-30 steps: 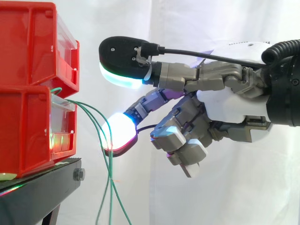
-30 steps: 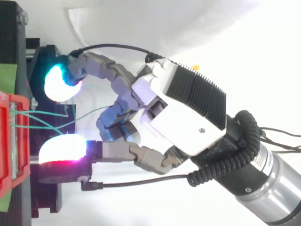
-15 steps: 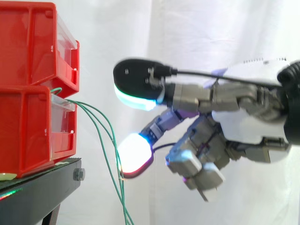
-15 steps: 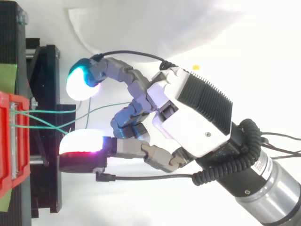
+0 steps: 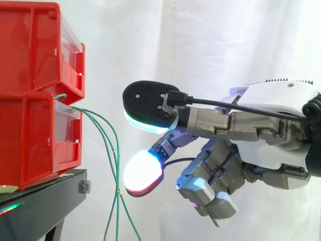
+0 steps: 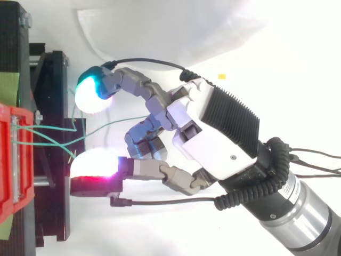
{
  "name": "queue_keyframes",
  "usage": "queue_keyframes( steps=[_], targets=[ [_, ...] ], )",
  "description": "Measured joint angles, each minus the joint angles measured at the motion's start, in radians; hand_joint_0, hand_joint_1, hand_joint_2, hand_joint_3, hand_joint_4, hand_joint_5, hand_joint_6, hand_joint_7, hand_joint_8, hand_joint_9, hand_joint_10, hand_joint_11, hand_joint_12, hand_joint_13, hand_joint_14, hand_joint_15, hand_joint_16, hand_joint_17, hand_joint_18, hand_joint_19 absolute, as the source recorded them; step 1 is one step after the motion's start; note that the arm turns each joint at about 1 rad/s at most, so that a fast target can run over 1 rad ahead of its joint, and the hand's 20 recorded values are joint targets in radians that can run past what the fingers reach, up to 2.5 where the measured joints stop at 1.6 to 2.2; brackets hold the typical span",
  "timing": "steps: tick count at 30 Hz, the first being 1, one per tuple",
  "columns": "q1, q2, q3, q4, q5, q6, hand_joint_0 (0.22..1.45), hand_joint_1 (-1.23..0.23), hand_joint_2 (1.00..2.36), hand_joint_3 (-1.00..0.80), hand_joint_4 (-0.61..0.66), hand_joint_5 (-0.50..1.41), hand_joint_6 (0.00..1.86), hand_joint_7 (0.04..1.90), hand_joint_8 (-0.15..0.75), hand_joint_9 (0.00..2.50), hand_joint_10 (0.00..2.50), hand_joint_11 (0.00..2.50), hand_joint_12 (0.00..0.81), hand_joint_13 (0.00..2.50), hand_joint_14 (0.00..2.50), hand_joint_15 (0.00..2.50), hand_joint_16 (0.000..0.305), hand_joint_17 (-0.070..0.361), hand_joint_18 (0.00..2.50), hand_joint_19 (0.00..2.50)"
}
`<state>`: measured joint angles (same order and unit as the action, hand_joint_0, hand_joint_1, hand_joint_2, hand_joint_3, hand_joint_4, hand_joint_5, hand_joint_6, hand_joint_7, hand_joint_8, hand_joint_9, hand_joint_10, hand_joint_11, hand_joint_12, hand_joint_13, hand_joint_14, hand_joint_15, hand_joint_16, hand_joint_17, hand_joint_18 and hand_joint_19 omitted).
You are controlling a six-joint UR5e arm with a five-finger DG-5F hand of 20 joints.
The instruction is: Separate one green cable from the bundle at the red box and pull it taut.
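Several thin green cables (image 5: 117, 216) come out of the front of the lower red box (image 5: 30, 140) and hang down past the edge of the stand. In the top view the cables (image 6: 48, 128) run right from the box (image 6: 8, 160), and one reaches on toward the palm. My hand (image 5: 271, 135) reaches in from the right. Two fingers are held out and spread apart, the others are curled under the palm. The white pad (image 5: 143, 170) sits right beside the hanging cables. The cyan-edged pad (image 5: 148, 105) is above them. From above, the cables pass between the two pads of the hand (image 6: 213, 133), unpinched.
A second red box (image 5: 30, 45) is stacked on the lower one. Both stand on a black stand (image 5: 45, 206) whose frame lies to the left of the pads in the top view. A white curtain hangs behind.
My hand has drawn back to the right from the boxes and dropped slightly. The cables, bent against the white pad a second ago, now hang more freely beside it.
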<state>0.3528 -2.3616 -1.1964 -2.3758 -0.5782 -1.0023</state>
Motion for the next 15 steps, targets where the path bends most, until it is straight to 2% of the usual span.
queue_keyframes(
  steps=[4,9,15],
  targets=[
    [0.0,-0.018,0.022,0.018,0.002,-0.019,0.4,-0.42,1.0,-0.5,0.34,-0.14,0.5,0.86,0.407,1.47,0.02,1.41,0.491,1.53,0.06,1.49,0.081,0.182,1.16,0.97],
    [0.0,-0.082,0.105,0.026,-0.005,-0.012,0.4,-0.42,1.0,-0.5,0.34,-0.14,0.5,0.86,0.41,1.47,0.02,1.42,0.499,1.54,0.06,1.49,0.08,0.181,1.16,0.97],
    [0.0,-0.097,0.126,0.001,-0.011,0.0,0.4,-0.42,1.0,-0.5,0.34,-0.14,0.5,0.86,0.406,1.47,0.02,1.4,0.497,1.54,0.06,1.48,0.08,0.18,1.16,0.98]
  ],
)
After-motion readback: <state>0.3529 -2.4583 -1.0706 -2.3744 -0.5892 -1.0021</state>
